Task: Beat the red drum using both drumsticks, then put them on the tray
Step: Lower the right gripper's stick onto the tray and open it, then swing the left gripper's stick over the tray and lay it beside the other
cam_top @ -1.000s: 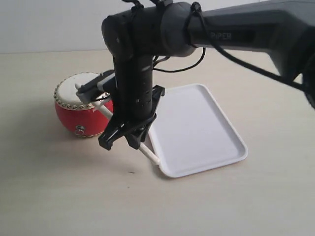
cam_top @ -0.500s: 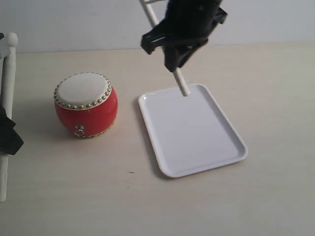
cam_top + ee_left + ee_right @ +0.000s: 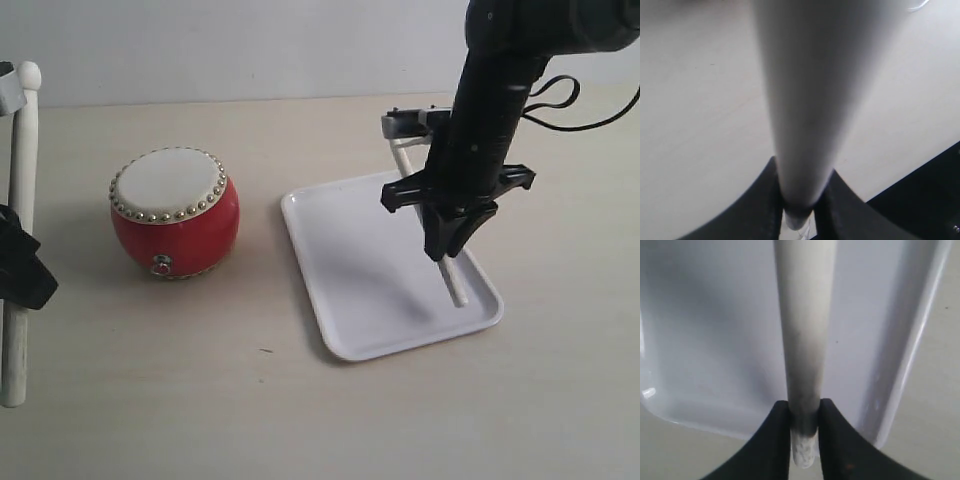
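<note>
On the pale worktop [image 3: 200, 400], the red drum [image 3: 175, 212] sits left of the white tray [image 3: 340, 262], apart from it. Above the tray's right side, the right gripper [image 3: 448, 240] is clenched on one drumstick [image 3: 456, 286], which slants with its lower end just inside the rim. At the far left, the left gripper [image 3: 22, 275] grasps the other drumstick [image 3: 24, 160], nearly upright and well apart from the drum.

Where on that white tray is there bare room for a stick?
The flat white plastic tray is bare across its half nearer the small red barrel drum. The other half is crowded: the right end effector holds a pale wooden drumstick over it.
</note>
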`<action>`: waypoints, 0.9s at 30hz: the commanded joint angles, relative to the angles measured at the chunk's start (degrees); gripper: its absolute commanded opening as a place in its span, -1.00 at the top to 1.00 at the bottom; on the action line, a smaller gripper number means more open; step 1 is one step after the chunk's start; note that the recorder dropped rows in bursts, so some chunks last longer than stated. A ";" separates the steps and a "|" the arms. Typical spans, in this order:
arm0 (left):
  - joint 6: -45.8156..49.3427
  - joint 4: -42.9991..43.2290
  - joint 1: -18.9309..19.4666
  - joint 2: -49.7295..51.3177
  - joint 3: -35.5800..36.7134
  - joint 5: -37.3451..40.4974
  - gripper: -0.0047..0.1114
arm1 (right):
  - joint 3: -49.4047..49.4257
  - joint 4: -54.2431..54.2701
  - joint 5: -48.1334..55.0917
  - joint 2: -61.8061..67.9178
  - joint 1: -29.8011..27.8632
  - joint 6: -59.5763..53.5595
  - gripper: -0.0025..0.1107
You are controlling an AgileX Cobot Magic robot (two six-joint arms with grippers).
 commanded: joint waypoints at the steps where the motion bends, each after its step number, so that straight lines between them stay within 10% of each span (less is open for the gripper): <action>1: 0.34 -0.60 -0.32 -0.32 -0.17 -0.73 0.92 | -0.02 0.04 -0.23 2.55 -0.27 -0.51 0.96; 27: 0.34 -1.26 -0.32 0.18 -0.17 -4.00 0.92 | -0.02 -1.65 -0.23 4.47 -0.27 -0.36 0.38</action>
